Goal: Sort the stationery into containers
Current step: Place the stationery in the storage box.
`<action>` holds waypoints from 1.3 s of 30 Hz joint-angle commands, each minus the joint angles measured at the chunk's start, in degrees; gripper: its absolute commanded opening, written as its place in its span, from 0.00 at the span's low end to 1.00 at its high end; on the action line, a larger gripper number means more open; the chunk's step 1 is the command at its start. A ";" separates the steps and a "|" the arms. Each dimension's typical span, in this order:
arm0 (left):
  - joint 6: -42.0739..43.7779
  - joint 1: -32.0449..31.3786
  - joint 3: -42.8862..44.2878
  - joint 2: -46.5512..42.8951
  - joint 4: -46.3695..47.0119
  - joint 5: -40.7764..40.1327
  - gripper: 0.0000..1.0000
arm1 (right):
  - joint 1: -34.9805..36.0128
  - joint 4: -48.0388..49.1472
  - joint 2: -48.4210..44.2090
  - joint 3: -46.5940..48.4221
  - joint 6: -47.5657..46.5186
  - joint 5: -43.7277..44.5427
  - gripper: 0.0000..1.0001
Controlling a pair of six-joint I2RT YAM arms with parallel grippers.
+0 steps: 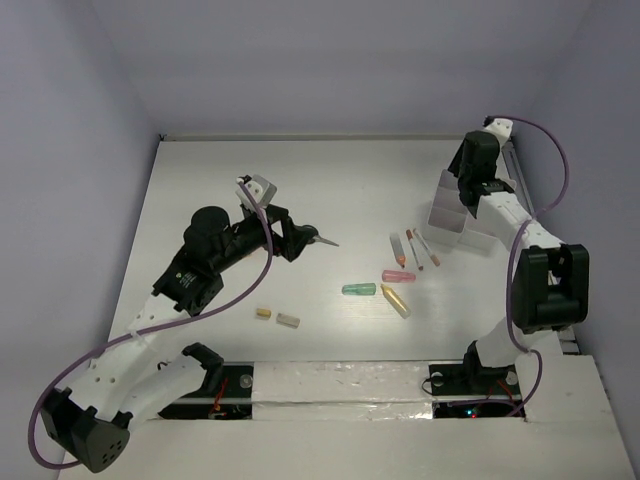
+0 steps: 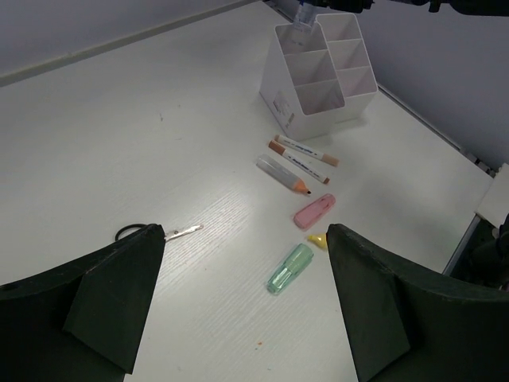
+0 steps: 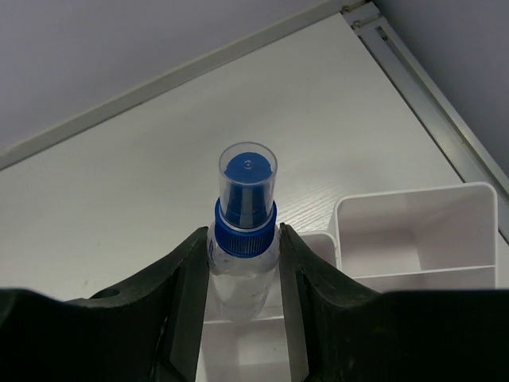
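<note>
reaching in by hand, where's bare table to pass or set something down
Bare: the far-left white table behind the left gripper, and the strip between the black-handled scissors and the stubby green marker. Crowded: pens and markers beside the white compartment organizer.

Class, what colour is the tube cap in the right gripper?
The tube has a blue cap; best in right wrist view.

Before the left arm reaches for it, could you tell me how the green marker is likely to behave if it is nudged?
The green marker lies on its side on the smooth white table, so it may roll, probably curving since it tapers. It looks like hard plastic: likely stiff, light, and a bit slippery to grip.
</note>
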 commanded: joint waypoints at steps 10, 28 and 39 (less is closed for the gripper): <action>0.98 -0.27 -0.13 -0.66 1.23 -0.42 0.81 | -0.41 3.82 1.60 0.82 -1.55 3.09 0.26; 0.98 -0.27 -0.13 -0.04 1.05 -2.17 0.81 | 5.11 -1.89 -7.02 0.72 -5.32 -19.72 0.15; 0.63 -0.27 -0.31 -2.32 0.17 -12.89 0.77 | 24.35 -15.32 13.09 14.78 -18.68 -43.94 0.15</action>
